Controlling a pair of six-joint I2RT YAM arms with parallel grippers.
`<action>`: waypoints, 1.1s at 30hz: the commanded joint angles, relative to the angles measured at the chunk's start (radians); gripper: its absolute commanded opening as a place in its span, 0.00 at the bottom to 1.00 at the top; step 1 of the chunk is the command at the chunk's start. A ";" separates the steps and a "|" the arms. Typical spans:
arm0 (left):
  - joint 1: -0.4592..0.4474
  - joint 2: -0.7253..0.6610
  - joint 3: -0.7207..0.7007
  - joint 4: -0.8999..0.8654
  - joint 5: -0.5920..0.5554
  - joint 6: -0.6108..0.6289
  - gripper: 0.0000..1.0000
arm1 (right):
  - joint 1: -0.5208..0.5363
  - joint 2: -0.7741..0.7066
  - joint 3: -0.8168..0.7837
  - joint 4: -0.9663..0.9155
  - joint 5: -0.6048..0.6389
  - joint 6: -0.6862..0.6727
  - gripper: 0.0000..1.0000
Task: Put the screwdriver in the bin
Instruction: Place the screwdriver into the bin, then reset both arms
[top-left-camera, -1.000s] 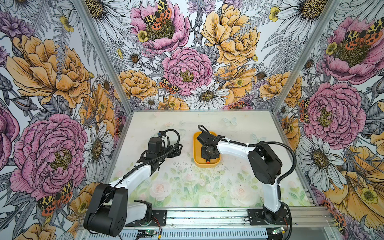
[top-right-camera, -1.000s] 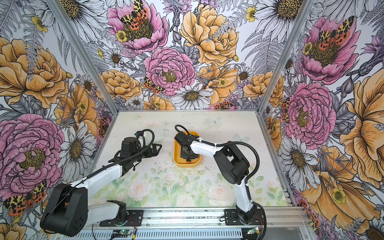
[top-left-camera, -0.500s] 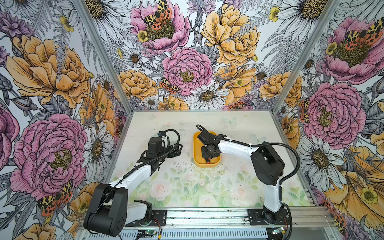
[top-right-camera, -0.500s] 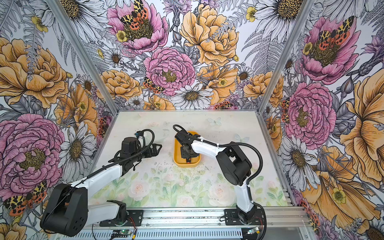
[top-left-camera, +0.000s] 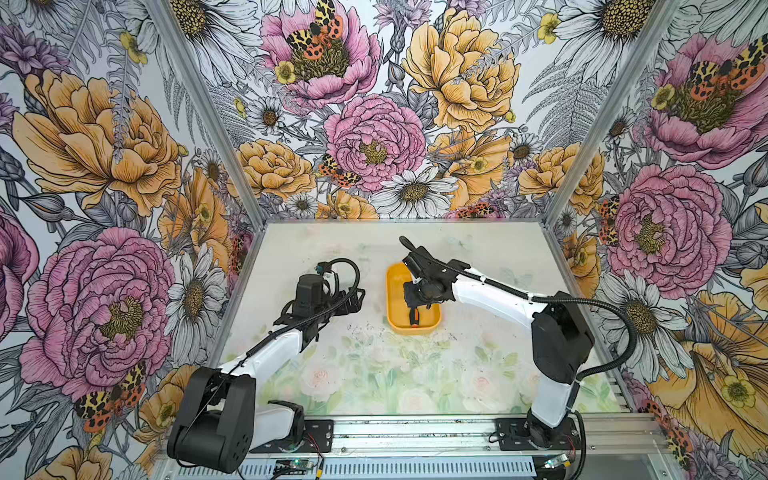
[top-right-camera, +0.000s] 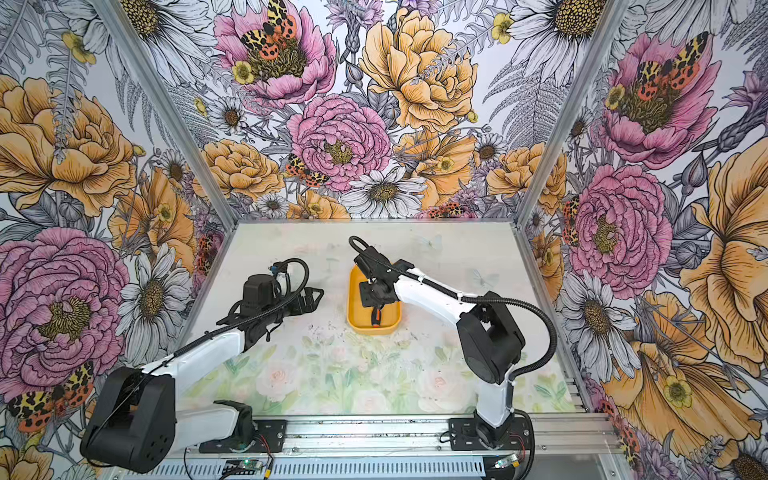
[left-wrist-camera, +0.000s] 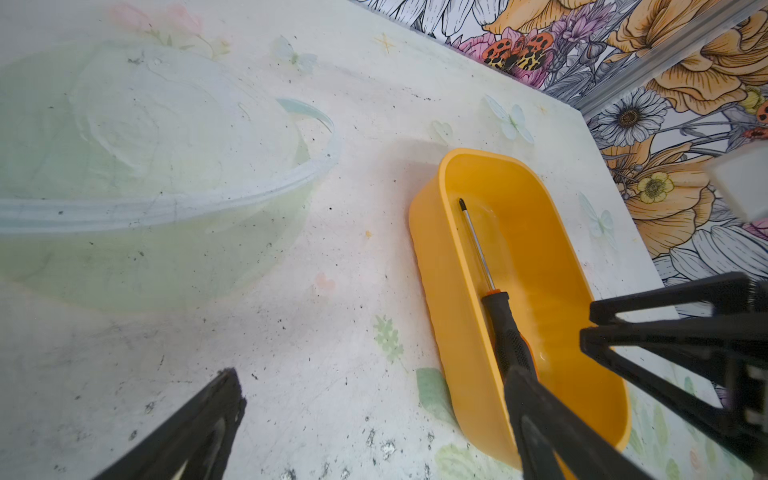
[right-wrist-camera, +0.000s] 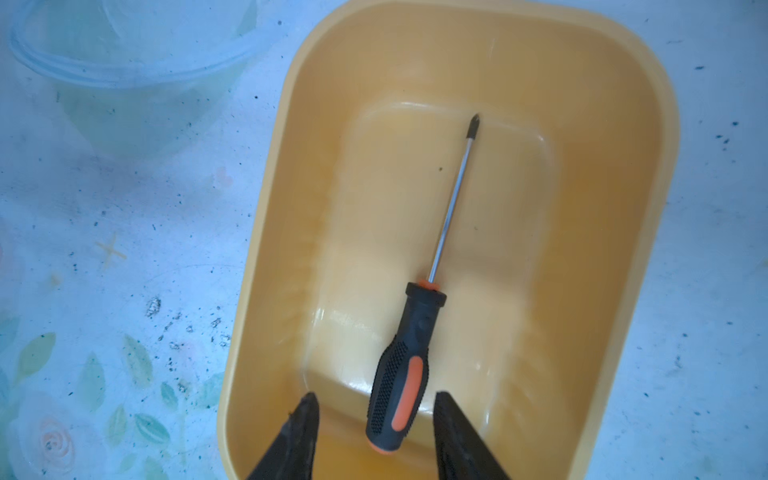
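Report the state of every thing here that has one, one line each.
bin, upright on the table, holds only the screwdriver
screwdriver, lying in the bin, not gripped
right claw, open, straddling the screwdriver's handle
left claw, open, empty, beside the bin
clear bowl, on the table, looks upright and empty

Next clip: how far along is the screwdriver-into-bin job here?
Done: the screwdriver lies on the floor of the bin. In hand: nothing; the right gripper is open, fingers either side of the handle with gaps showing. The left gripper is open and empty, beside the bin. Left: probably only lifting the right gripper clear.
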 joint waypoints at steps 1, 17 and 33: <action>0.002 -0.003 0.007 -0.008 0.023 0.013 0.99 | -0.025 -0.105 -0.021 -0.006 -0.007 -0.051 0.47; 0.015 -0.049 0.071 -0.065 -0.066 0.094 0.99 | -0.182 -0.334 -0.221 0.021 0.238 -0.350 0.45; 0.170 -0.072 0.030 0.140 -0.103 0.220 0.99 | -0.516 -0.450 -0.481 0.373 0.104 -0.478 0.43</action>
